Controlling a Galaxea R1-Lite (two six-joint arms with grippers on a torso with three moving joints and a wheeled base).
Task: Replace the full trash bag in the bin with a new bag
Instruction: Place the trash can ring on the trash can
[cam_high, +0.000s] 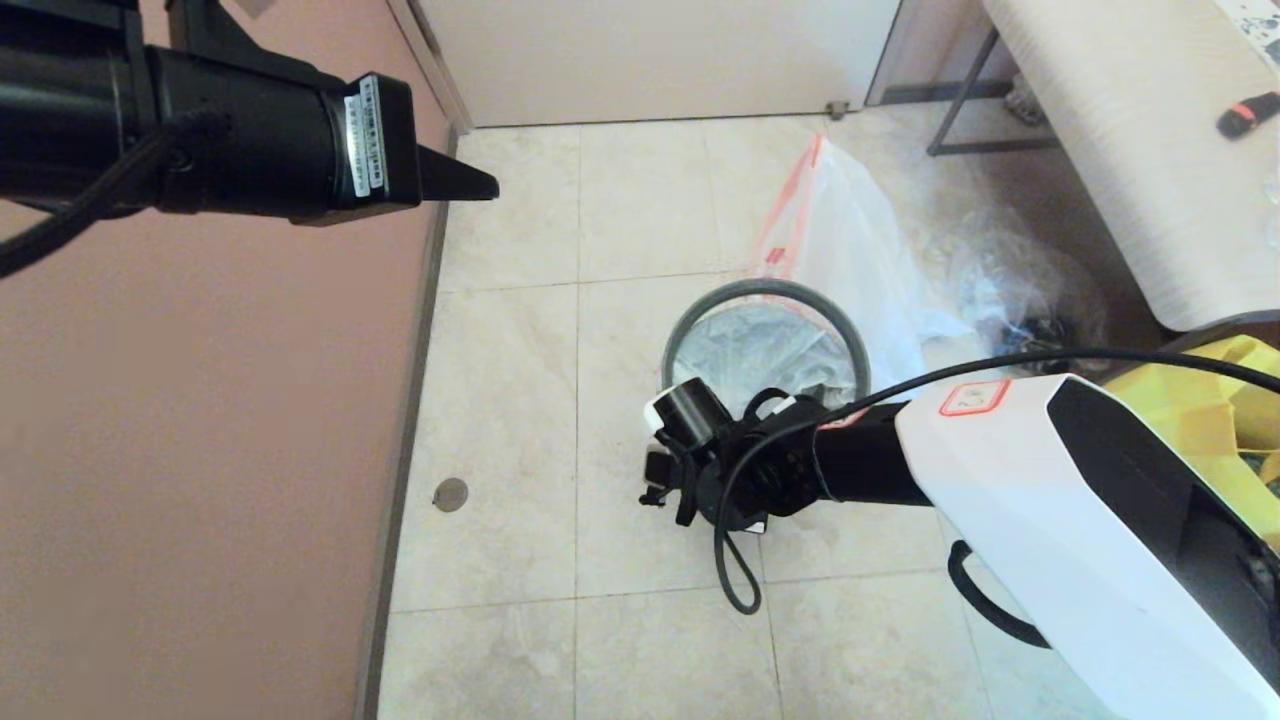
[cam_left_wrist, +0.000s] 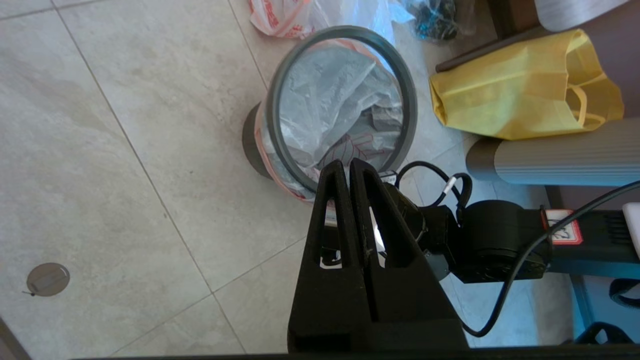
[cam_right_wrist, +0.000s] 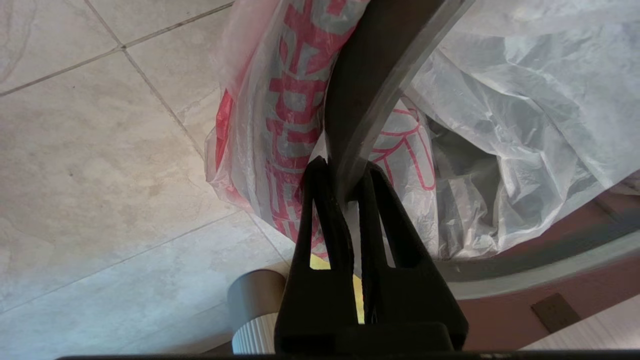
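Observation:
The bin (cam_left_wrist: 251, 145) stands on the tiled floor, its black side showing under the grey rim ring (cam_high: 765, 291) (cam_left_wrist: 345, 34). The new bag (cam_left_wrist: 325, 95) lines it, and its red-printed edge (cam_right_wrist: 280, 110) hangs over the outside. My right gripper (cam_right_wrist: 345, 167) is shut on the near edge of the rim ring (cam_right_wrist: 375, 75); in the head view the wrist (cam_high: 700, 450) hides its fingers. The full trash bag (cam_high: 850, 240) (cam_left_wrist: 280, 15) sits just behind the bin. My left gripper (cam_high: 470, 185) (cam_left_wrist: 347, 167) hangs high above the floor, shut and empty.
A clear bag with dark items (cam_high: 1020, 290) lies right of the full bag. A yellow tote (cam_high: 1200, 400) (cam_left_wrist: 520, 90) and a grey-topped table (cam_high: 1130, 150) are at the right. The pink wall (cam_high: 200, 400) runs along the left, with a floor drain (cam_high: 451, 494) beside it.

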